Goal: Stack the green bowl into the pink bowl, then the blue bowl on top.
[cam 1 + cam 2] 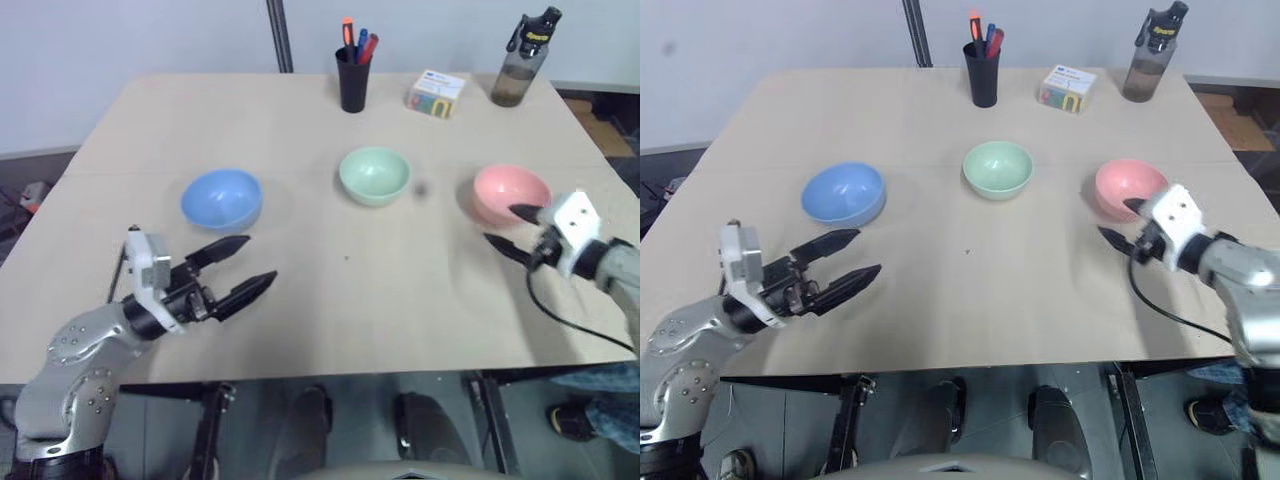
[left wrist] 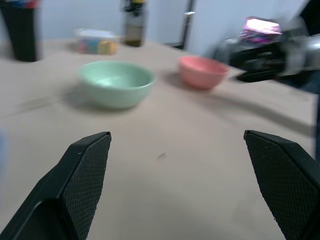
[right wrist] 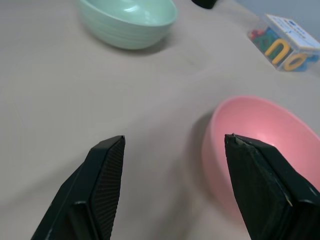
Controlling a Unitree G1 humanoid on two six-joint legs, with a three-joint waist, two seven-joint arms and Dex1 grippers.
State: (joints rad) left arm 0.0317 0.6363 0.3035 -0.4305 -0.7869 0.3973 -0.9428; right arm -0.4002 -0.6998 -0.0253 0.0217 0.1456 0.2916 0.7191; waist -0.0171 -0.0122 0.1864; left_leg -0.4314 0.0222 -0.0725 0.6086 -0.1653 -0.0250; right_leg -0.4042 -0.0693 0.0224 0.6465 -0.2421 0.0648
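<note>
Hovering just above the desk [image 1: 320, 330], the left tool [image 1: 243, 267] has its two black fingers spread wide with nothing between them, pointing toward the middle of the desk; the blue bowl [image 1: 221, 198] sits just beyond its far finger, upright and untouched. The right tool [image 1: 512, 229] is also parted, its fingers apart and empty; one finger reaches over the near rim of the pink bowl [image 1: 510, 191], the other lies beside the bowl's near side, and in the right wrist view the pink bowl stands past one finger rather than between the two; whether a finger touches the rim I cannot tell. A black cable [image 1: 560, 310] loops from the right wrist across the desk edge.

The green bowl [image 1: 374, 175] stands upright between the blue and pink ones, well apart from each, so the three bowls form a loose row across the desk, none stacked. A small dark spot [image 1: 421, 187] marks the desk in front of the green bowl.

Toward the far edge stand a black cup [image 1: 352, 80] holding pens, a small box [image 1: 435, 94] with coloured contents beside it, and a dark water bottle [image 1: 524, 60] near the far right corner; a metal pole [image 1: 279, 35] rises behind the desk.
</note>
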